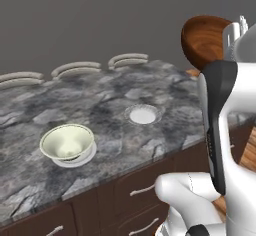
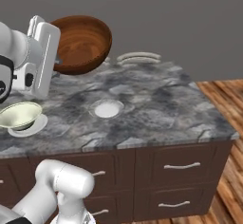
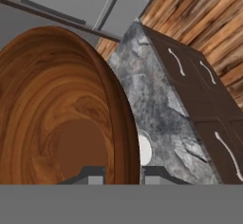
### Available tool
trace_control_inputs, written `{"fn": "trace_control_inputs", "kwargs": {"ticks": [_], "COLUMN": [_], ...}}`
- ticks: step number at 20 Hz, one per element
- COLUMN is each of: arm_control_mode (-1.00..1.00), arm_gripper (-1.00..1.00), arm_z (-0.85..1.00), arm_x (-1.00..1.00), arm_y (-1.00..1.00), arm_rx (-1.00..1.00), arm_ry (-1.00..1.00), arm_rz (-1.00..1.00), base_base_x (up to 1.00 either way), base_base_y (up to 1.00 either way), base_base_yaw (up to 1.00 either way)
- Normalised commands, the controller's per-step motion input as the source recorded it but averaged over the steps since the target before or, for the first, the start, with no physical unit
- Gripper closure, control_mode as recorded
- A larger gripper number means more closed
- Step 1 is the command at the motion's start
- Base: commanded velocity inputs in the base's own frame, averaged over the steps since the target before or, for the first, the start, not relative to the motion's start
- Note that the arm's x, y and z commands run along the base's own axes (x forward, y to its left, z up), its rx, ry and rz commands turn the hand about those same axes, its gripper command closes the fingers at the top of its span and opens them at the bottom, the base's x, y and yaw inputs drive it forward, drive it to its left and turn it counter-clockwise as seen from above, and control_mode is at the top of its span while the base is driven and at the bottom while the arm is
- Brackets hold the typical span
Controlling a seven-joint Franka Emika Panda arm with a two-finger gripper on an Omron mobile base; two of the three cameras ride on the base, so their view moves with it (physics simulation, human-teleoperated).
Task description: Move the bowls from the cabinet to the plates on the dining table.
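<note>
While the end effector (image 3: 122,174) is clamping the wooden bowl (image 2: 81,43) by its rim, the bare plate (image 2: 107,108) is lying below and right of it at frame centre on the surface (image 2: 161,99).

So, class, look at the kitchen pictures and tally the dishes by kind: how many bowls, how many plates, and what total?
Bowls: 2, a glossy reddish-brown wooden bowl held up in the gripper, and a cream-white bowl with green outside sitting on a plate.
Plates: 2, a small white saucer under the cream bowl and a bare small white saucer.
Total: 4
</note>
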Motion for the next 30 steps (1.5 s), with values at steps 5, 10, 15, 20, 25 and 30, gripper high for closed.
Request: {"fn": "trace_control_inputs", "kwargs": {"ticks": [5, 10, 15, 20, 25, 30], "arm_control_mode": [1.0, 1.0, 1.0, 1.0, 1.0, -1.0], "arm_gripper": [1.0, 1.0, 1.0, 1.0, 1.0, 1.0], "arm_z": [0.0, 0.0, 0.0, 0.0, 0.0, -0.17], "arm_x": [0.0, 0.0, 0.0, 0.0, 0.0, 0.16], "arm_y": [0.0, 0.0, 0.0, 0.0, 0.0, 0.0], "arm_rx": [0.0, 0.0, 0.0, 0.0, 0.0, 0.03], "arm_ry": [0.0, 0.0, 0.0, 0.0, 0.0, 0.02], "arm_rz": [0.0, 0.0, 0.0, 0.0, 0.0, 0.12], "base_base_x": [0.5, 0.62, 0.62, 0.46, 0.35, 0.12], "base_base_y": [-0.14, -0.17, -0.23, -0.27, -0.11, 0.0], "base_base_yaw": [-0.05, 0.0, 0.0, 0.03, 0.12, 0.08]}}
